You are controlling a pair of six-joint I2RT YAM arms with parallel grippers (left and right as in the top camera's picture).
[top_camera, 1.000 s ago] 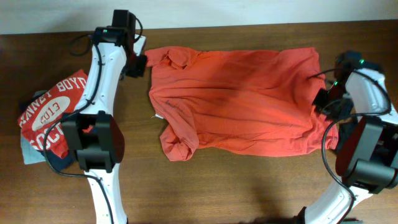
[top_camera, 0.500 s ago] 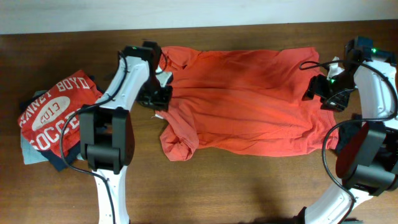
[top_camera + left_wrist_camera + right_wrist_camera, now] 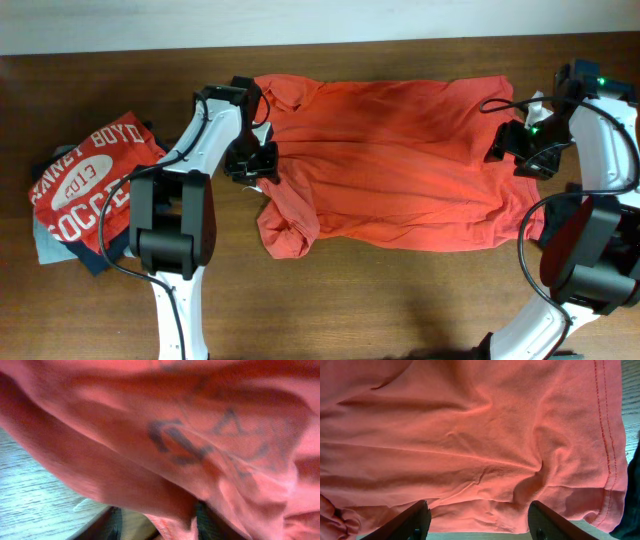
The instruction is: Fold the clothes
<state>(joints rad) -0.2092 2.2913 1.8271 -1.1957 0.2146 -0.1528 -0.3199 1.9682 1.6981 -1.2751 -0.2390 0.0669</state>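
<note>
On the far half of the table (image 3: 400, 310): 1 big orange-red shirt (image 3: 400, 165) lies spread out between 2 arms.
The shirt's long side runs from left to right, along the far edge of the table. Its collar (image 3: 285, 92) points to the left and its bottom hem points to the right. 1 sleeve (image 3: 285, 235) is bunched up on the near side, at the collar end. The left gripper (image 3: 255, 168) sits at the collar end. Its fingers (image 3: 114, 522) are apart, with a fold of shirt in the gap and some wood showing beside it. The right gripper (image 3: 522, 155) is over the hem end, with its fingers (image 3: 415, 519) wide apart and nothing pinched. A pile of other clothes (image 3: 85, 185), with a red tee on top, lies by the left edge.
</note>
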